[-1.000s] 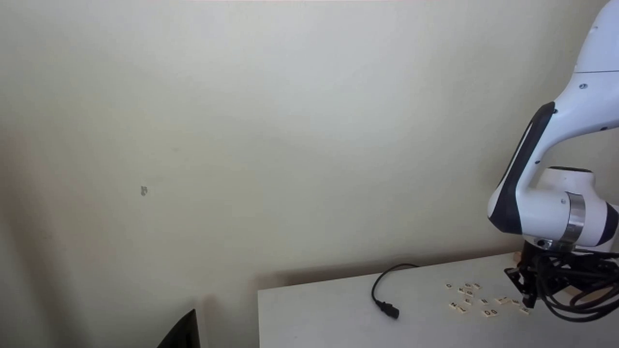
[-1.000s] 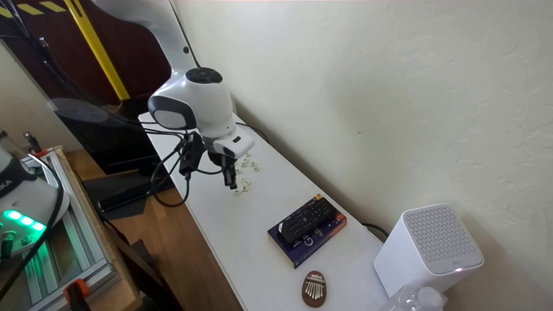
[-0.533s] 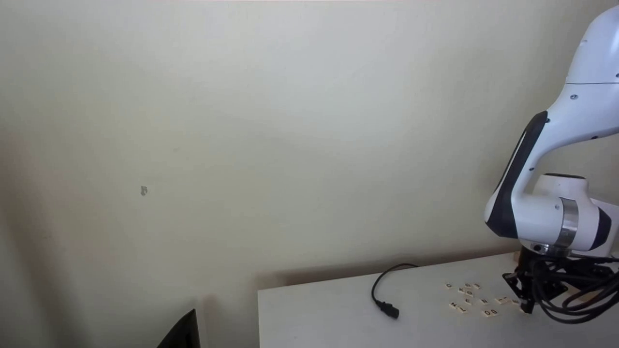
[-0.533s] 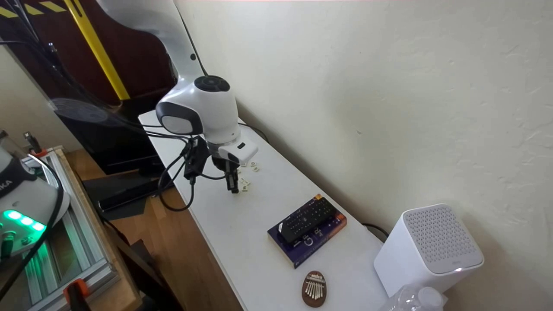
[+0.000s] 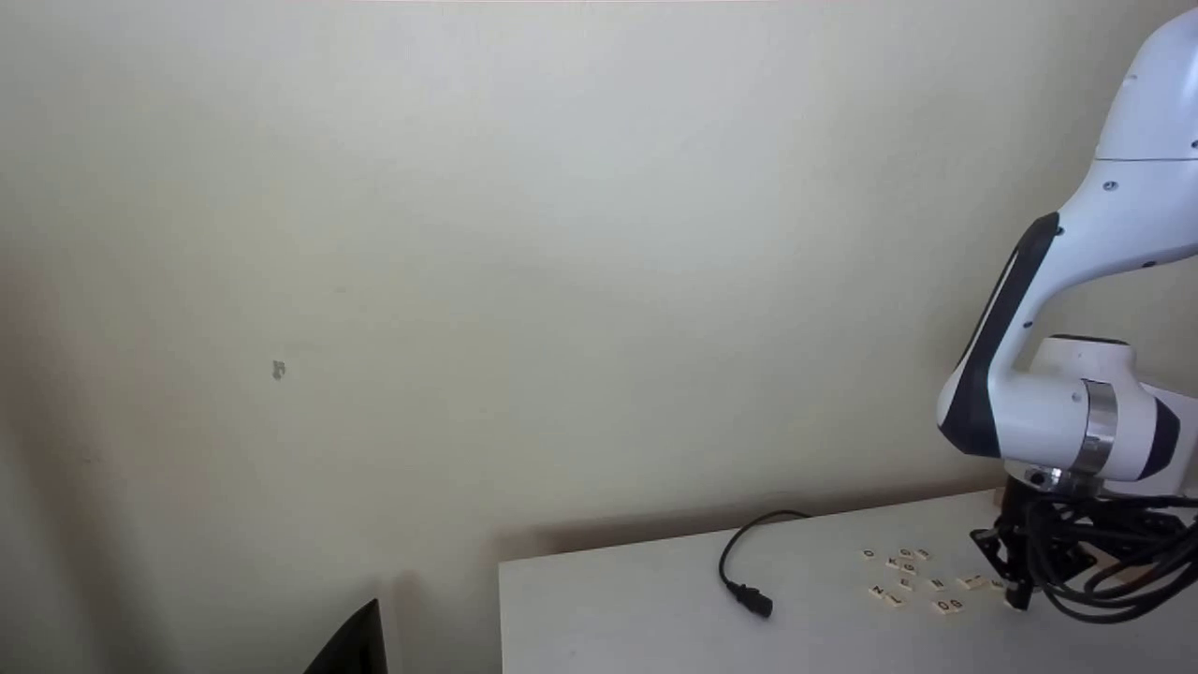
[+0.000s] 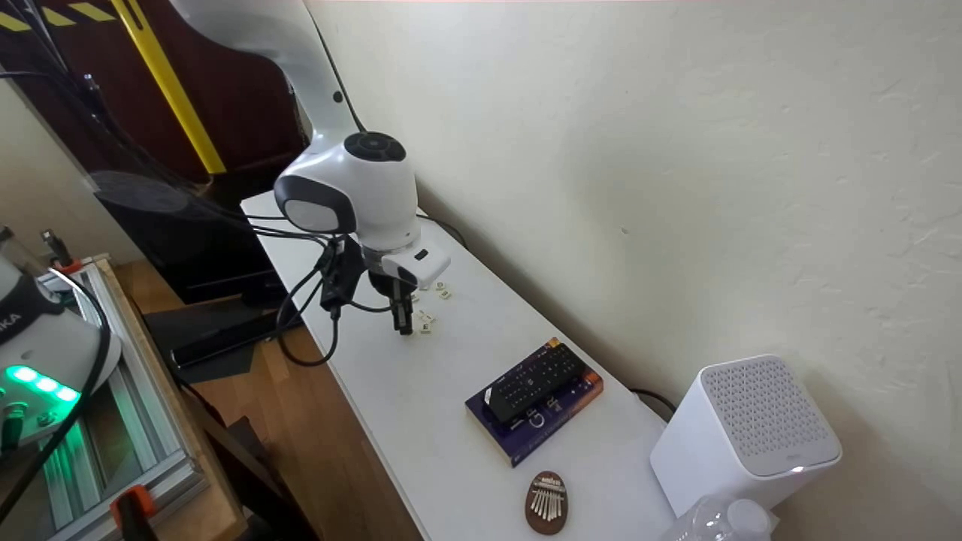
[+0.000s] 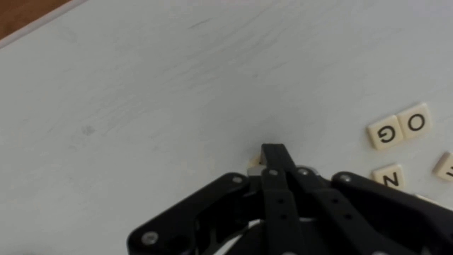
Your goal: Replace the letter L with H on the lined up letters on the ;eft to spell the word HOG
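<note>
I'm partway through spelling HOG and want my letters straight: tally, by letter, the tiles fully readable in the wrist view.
G tile: 1
O tile: 1
N tile: 1
Total: 3
Tiles cut off or mostly covered, such as the right-edge tile, are not counted.

In the wrist view, your gripper (image 7: 278, 156) runs off the bottom edge and hides most of a letter tile (image 7: 254, 162); you can't read its face or tell whether the two touch. You get only a sliver of a second tile (image 7: 426, 199) past the gripper, and a third tile (image 7: 446, 169) is cut by the right edge. In an exterior view, the scattered tiles (image 6: 426, 328) are too small for you to read surely, and the clear bottle (image 6: 718, 518) loses its base.
</note>
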### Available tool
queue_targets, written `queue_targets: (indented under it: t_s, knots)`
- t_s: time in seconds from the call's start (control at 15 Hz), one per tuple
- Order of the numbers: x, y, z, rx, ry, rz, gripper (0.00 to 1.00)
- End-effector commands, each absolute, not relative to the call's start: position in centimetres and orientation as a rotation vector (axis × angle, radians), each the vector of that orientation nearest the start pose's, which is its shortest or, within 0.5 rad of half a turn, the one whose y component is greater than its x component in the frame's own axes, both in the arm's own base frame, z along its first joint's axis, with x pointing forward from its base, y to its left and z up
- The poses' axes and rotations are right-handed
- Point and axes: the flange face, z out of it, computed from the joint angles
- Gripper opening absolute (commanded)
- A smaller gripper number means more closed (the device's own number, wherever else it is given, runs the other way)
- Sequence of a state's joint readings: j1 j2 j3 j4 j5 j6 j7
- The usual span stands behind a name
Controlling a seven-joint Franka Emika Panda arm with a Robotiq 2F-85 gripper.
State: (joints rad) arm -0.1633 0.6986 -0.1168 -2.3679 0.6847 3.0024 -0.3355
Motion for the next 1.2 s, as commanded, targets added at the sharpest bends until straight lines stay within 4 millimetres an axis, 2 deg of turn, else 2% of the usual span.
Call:
queue_targets:
  t_s: [0.0, 0.27, 0.67, 1.13]
  knots:
    - [39.9, -16.0, 2.1, -2.951, 0.925, 0.179, 0.0]
    - [39.5, -15.2, 2.2, -2.924, 0.95, 0.218, 0.0]
    - [39.1, -12.8, 1.9, -2.913, 0.976, 0.264, 0.0]
    - [39.7, -10.2, 1.9, -2.855, 1.067, 0.27, 0.0]
